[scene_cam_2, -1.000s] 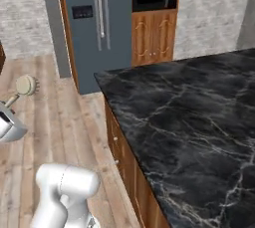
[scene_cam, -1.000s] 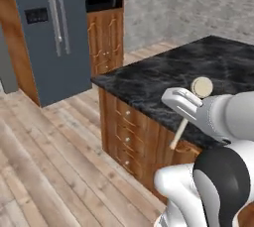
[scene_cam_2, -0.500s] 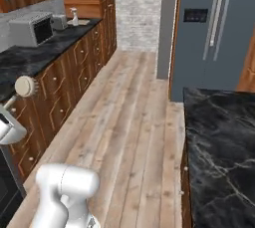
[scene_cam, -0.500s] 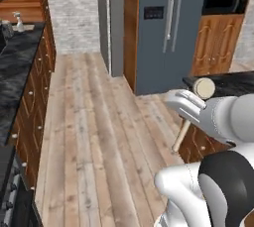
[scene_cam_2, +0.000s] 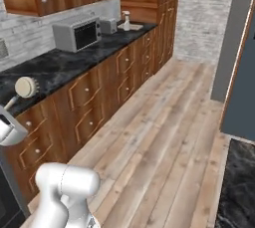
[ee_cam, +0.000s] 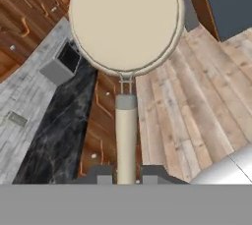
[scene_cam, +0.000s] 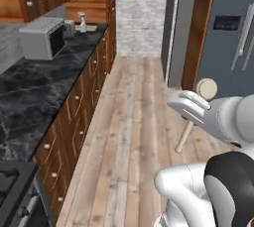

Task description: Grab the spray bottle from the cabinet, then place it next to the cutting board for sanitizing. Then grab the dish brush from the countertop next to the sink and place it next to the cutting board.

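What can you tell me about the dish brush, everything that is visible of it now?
The dish brush has a round cream-white head, a short metal-looking neck and a thin, straight, light-wood handle. The tool is shut on the handle, with one dark finger on each side of it. The brush is carried in the air above the wooden floor, head uppermost and handle slanting down below the hand. Nothing else touches it.

brush (ee_cam: 125, 52): round cream head up, light-wood handle gripped between the finger tips
bottle (scene_cam: 82, 22): pale, upright on the far countertop (scene_cam: 30, 85)
board (scene_cam: 90, 28): flat, under bottle
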Available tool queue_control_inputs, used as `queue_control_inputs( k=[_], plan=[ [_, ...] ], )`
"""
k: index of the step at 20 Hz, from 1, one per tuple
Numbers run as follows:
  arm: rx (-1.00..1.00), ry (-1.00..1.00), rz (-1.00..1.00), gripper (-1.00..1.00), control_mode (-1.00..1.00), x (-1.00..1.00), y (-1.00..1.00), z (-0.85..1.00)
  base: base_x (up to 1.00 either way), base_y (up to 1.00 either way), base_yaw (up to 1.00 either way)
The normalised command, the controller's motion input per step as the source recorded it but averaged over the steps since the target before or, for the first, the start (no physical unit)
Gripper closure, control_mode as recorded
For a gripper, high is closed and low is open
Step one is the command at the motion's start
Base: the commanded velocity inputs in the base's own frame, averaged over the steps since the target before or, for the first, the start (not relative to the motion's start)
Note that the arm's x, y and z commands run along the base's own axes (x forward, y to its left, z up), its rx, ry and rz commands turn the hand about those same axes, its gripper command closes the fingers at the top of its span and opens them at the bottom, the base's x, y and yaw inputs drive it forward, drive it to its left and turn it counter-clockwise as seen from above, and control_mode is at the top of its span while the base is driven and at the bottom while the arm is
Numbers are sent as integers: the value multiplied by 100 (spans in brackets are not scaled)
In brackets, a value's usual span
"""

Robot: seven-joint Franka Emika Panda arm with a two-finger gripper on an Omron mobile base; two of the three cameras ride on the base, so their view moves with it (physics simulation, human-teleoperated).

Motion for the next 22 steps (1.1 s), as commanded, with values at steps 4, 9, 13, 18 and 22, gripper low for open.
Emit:
queue_control_inputs(
  k=[4,9,13,18,22],
  plan=[
    [0,0,0,100,100,0,0,0,100,-29,35],
    [0,0,0,100,100,0,0,0,100,-39,34],
    [0,0,0,100,100,0,0,0,100,-32,31],
    [0,0,0,100,100,0,0,0,100,-39,31],
    [0,0,0,100,100,0,0,0,100,-65,31]
  ],
)
